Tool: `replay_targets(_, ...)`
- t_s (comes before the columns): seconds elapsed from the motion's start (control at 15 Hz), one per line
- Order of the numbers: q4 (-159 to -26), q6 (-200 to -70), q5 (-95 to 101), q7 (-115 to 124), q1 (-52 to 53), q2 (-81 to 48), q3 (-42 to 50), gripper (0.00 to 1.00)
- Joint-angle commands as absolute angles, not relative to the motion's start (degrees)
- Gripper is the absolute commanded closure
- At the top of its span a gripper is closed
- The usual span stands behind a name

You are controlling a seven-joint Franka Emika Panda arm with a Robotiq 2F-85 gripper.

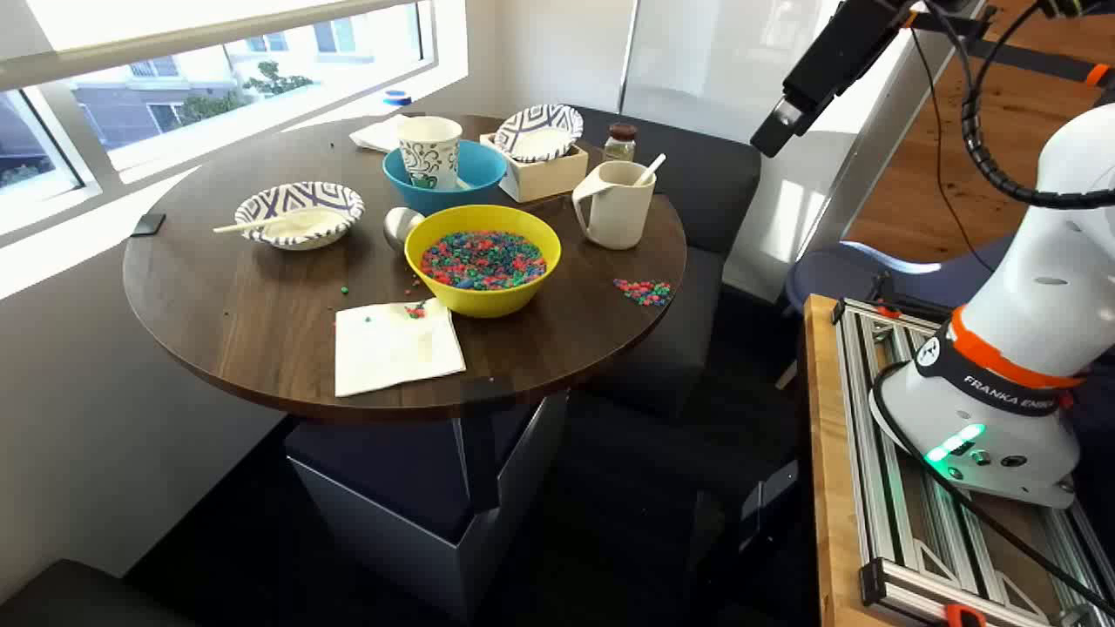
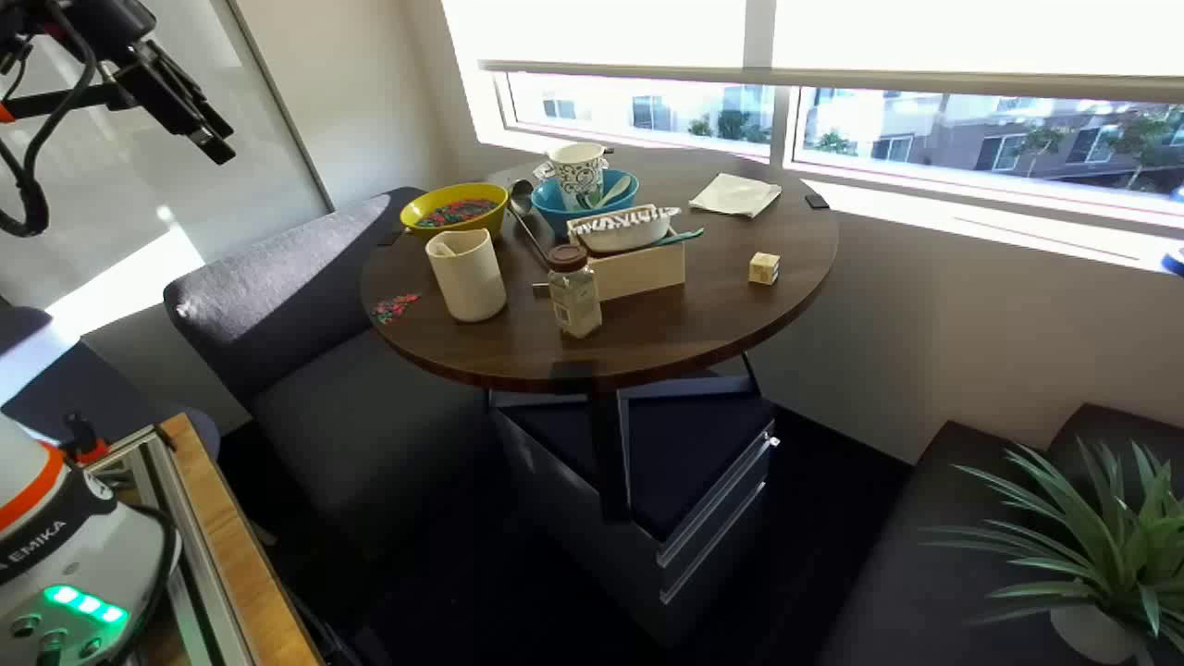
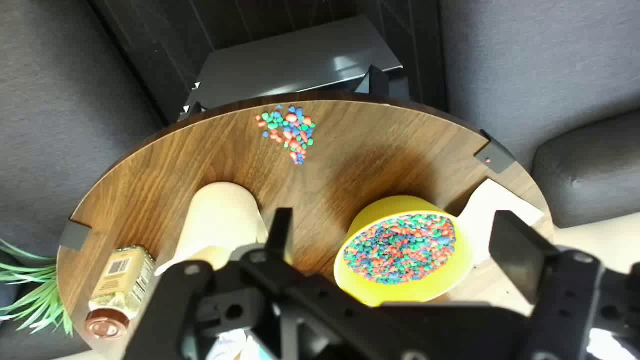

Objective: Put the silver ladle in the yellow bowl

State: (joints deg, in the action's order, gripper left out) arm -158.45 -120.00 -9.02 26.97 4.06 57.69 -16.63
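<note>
In an exterior view's upper centre, the silver ladle [image 2: 521,198] lies beside the yellow bowl [image 2: 490,221]; the tool [image 3: 395,235] gapes empty, presumably to grasp the ladle.

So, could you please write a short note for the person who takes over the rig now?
Hand: open, nothing held, up in the air.
Silver ladle: on the table, its scoop beside the yellow bowl; whether they touch is unclear.
Bowl: upright, with coloured bits inside.
Done: no placing yet.
Left: pick up the ladle, put it in the bowl.
</note>
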Motion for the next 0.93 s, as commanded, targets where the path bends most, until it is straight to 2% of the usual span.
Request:
replay_targets(0.0,-158.79,-119.78,-9.13,26.81,3.86,57.64,-16.72,0.00)
replay_targets(0.33,-159.51,-119.79,-9.09,26.83,3.87,57.42,-16.70,0.00)
replay_targets(0.53,-158.92,-130.18,-9.85,19.31,6.16,54.35,-13.86,0.00)
replay_targets(0.87,-153.57,-142.56,-7.95,2.42,9.26,39.82,-7.59,0.00)
